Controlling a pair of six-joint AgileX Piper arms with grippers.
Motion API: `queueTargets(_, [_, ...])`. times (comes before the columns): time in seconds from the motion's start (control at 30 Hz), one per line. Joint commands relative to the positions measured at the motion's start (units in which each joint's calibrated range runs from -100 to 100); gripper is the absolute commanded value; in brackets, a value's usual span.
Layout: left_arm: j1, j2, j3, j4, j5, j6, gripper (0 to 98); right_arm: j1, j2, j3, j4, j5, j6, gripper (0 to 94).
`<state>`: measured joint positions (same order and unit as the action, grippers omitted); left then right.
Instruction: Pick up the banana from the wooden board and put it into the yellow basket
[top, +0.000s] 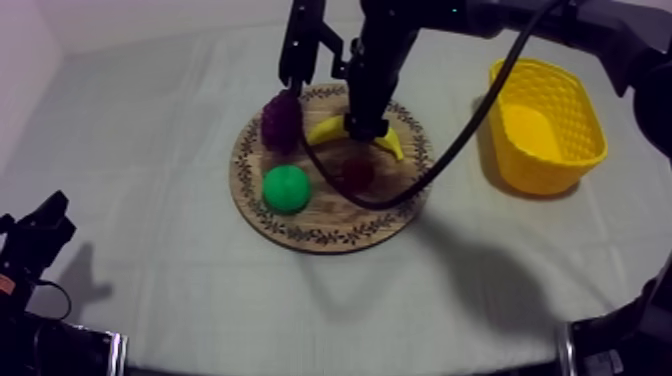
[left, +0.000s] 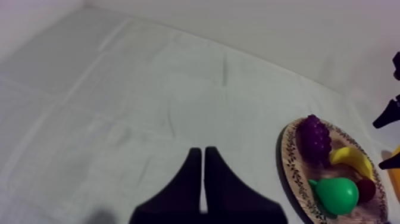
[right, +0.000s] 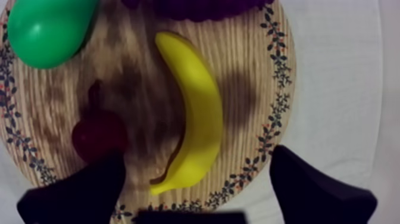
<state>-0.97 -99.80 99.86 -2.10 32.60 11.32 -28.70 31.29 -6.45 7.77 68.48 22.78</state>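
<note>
1. Curved yellow toy banana (right: 199, 113) lying flat on round wooden board with patterned rim (right: 262, 71), beside small red fruit (right: 98, 134).
2. Right claw (right: 199, 190) spread wide above banana, one black finger at each side of its end, gripping nothing.
3. Left claw (left: 204, 179) pressed into narrow wedge over grey-white tabletop (left: 119, 107), well apart from board.
4. Yellow woven basket (top: 590, 130) standing on tabletop near board, at right arm's side.

- The table (top: 140, 150) in front of me is covered by a grey-white cloth with faint creases.
- The round wooden board (top: 325, 225) lies flat on the cloth near the middle.
- The yellow basket (top: 575, 125) stands on the cloth at the right, apart from the board.
</note>
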Motion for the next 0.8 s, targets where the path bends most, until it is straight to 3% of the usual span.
queueTargets(0.0, [-0.01, -0.03, 0.03, 0.02, -0.02, -0.01, 0.1, 0.15, 1.11, -1.25, -0.06, 0.62, -0.1, 80.0])
queueTargets(0.77, [-0.01, -0.03, 0.03, 0.02, -0.02, -0.01, 0.1, 2.14, 13.92, -12.13, -0.66, 3.3, -0.37, 77.8])
